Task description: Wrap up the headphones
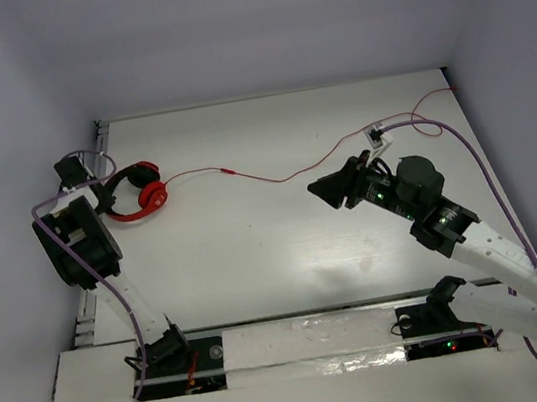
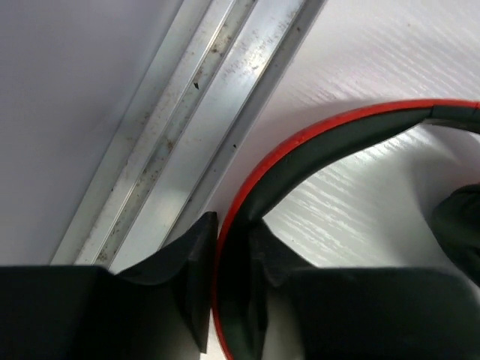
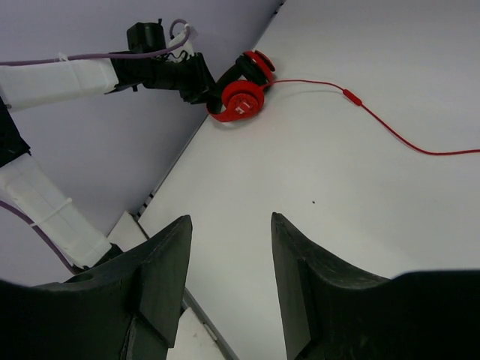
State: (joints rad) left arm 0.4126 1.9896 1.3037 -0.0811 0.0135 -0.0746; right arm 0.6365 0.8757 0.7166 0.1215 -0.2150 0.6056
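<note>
The red headphones (image 1: 141,192) lie at the table's far left, ear cups stacked, with the black-and-red headband (image 2: 315,154) arching toward the left wall. My left gripper (image 2: 232,259) is shut on the headband, one finger on each side of it. It also shows in the top view (image 1: 106,193). The thin red cable (image 1: 275,175) runs right from the cups across the table to the far right edge. It also shows in the right wrist view (image 3: 390,131), with the headphones (image 3: 240,101). My right gripper (image 1: 332,188) is open and empty above the table's middle right, close below the cable.
An aluminium rail (image 2: 202,112) runs along the table's left edge beside the wall, right next to the headband. A small white camera mount sits on the right arm. Purple robot cables (image 1: 486,168) loop over the right arm.
</note>
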